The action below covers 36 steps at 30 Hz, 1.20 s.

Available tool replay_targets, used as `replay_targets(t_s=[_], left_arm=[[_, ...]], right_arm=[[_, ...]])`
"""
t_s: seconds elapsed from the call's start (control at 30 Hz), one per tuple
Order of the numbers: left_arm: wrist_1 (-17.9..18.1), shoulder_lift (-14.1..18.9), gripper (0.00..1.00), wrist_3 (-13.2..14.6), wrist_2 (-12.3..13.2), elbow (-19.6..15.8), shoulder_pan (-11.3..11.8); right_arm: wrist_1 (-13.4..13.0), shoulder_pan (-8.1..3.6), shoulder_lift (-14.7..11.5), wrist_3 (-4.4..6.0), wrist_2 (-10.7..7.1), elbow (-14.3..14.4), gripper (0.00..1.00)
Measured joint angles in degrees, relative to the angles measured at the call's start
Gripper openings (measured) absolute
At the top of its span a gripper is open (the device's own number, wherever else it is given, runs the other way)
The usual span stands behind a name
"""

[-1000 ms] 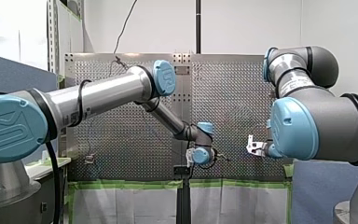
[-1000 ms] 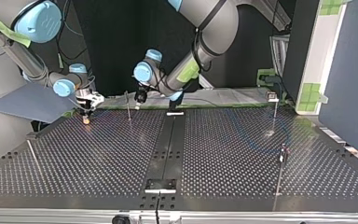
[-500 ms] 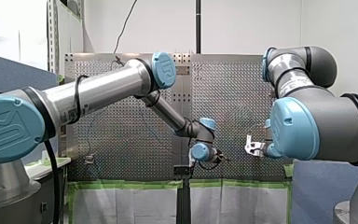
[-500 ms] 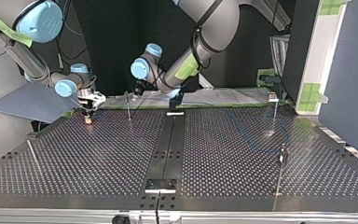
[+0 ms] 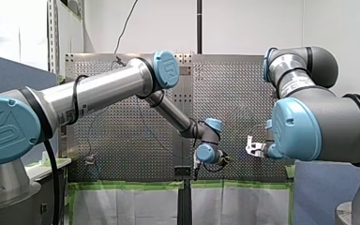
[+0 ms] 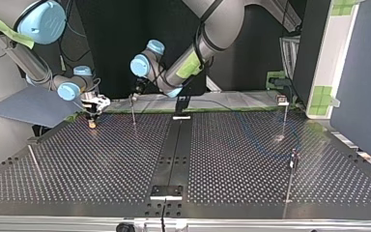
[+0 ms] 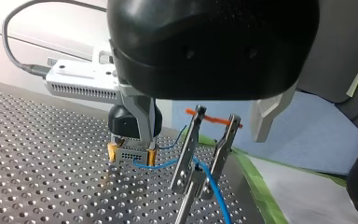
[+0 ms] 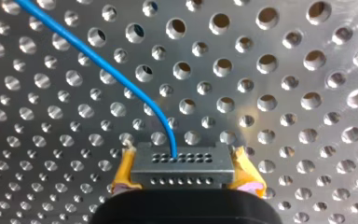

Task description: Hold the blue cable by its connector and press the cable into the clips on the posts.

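Over the perforated table (image 6: 101,159), my left gripper (image 7: 203,137) hangs spread around the post clip (image 7: 205,149). My right gripper (image 8: 184,182) pinches the connector (image 8: 182,161). The blue cable (image 8: 171,137) crosses the clip's prongs and could spring free if tugged sideways.

Robotics lab: perforated bench table (image 6: 101,159), blue partition (image 6: 362,82), green marking tape (image 6: 323,96).

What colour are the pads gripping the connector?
The pads on the connector are yellow, clearest in the right wrist view.
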Motion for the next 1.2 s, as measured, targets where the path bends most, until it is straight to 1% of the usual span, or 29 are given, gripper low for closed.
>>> replay_targets(t_s=[0.13,0.23,0.37,0.47,0.6,0.87,1.03,1.2], left_arm=[[0.2,-0.1,1.0,-1.1,-1.2,0.3,-0.2],[0.4,-0.4,1.0,-1.4,-1.9,0.6,-0.3],[0.1,-2.0,1.0,-1.5,-2.7,2.0,-0.4],[0.3,-3.2,1.0,-1.4,-3.4,2.1,-0.6],[1.7,-3.7,1.0,-1.0,-4.3,1.7,-0.9],[5.5,-3.4,1.0,1.9,-5.7,2.7,-2.0],[7.2,-3.3,1.0,1.4,-6.0,2.3,-2.4],[7.6,-3.3,1.0,1.3,-6.0,1.4,-2.5]], right_arm=[[-0.1,0.11,0.0,0.0,0.0,0.0,0.23],[-0.1,0.16,0.0,0.0,0.0,0.0,0.23],[-0.2,0.21,0.0,0.0,0.0,0.0,0.23],[-0.1,0.16,0.0,0.0,0.0,0.0,0.23],[-0.1,0.16,0.0,0.0,0.0,0.0,0.23],[0.0,0.22,0.0,0.0,0.0,0.0,0.23],[0.0,0.24,0.0,0.0,0.0,0.0,0.23],[0.0,0.24,0.0,0.0,0.0,0.0,0.23]])
